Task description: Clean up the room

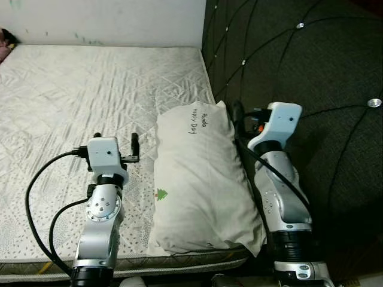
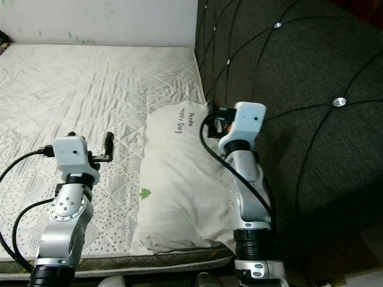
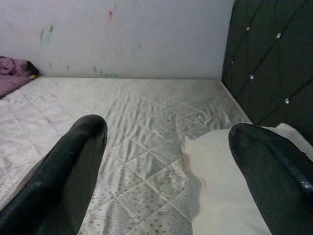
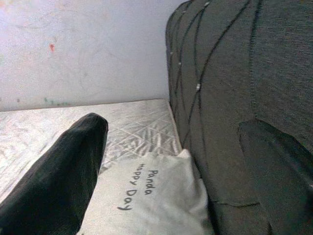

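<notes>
Between both arms, lying along the bed's (image 1: 90, 84) edge against the dark tufted headboard (image 1: 311, 72): the white pillow (image 1: 197, 179), with left end effector (image 3: 166, 161) spread just beside it and right end effector (image 4: 171, 166) spread over its far corner.

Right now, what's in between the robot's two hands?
The pillow lies between the left gripper and right gripper, on the mattress beside the headboard, as both eye views show.
</notes>
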Motion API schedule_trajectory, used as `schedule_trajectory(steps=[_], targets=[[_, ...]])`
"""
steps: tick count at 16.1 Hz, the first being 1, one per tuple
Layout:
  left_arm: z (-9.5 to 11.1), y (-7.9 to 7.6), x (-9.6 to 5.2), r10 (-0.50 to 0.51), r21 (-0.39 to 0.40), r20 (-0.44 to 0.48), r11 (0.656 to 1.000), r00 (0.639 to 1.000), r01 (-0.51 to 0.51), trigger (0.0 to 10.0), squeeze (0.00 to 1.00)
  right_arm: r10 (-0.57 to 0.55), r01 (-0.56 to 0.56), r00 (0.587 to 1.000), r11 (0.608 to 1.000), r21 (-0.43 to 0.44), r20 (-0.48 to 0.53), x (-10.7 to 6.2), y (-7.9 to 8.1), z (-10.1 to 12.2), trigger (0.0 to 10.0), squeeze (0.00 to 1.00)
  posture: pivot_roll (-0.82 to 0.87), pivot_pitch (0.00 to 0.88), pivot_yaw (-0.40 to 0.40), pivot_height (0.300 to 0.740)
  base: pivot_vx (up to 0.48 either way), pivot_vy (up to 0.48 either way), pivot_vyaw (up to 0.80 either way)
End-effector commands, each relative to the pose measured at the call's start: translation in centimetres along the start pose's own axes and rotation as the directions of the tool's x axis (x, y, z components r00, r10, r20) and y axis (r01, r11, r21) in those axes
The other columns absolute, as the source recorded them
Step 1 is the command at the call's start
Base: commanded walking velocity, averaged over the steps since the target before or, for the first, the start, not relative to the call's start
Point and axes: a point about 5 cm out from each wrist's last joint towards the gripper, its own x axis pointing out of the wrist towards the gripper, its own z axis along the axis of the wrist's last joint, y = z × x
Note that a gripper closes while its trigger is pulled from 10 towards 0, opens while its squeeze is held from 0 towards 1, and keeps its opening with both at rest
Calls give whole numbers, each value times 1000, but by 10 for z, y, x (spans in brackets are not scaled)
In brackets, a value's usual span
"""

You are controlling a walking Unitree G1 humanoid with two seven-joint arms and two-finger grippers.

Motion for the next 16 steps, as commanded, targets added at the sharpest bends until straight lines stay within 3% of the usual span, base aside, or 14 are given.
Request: schedule_trajectory(steps=[1, 9, 16], targets=[[0, -3, 1, -17, -1, 0, 1000, 1000, 17, 10000, 0, 11, -11, 1000, 1000, 3, -1, 2, 1, 1, 10000, 0, 32, 0, -33, 740, 0, 0, 0], [-3, -4, 1, -22, -10, -17, 1000, 1000, 22, 10000, 0, 24, -24, 999, 1000, 0, -30, 0, 2, -6, 10000, 0, 32, 0, -36, 740, 0, 0, 0], [2, -6, 1, -45, -8, 2, 999, 999, 45, 10000, 0, 20, -24, 995, 999, -33, -94, -13, -3, -30, 10000, 0, 86, 0, -50, 740, 0, 0, 0]])
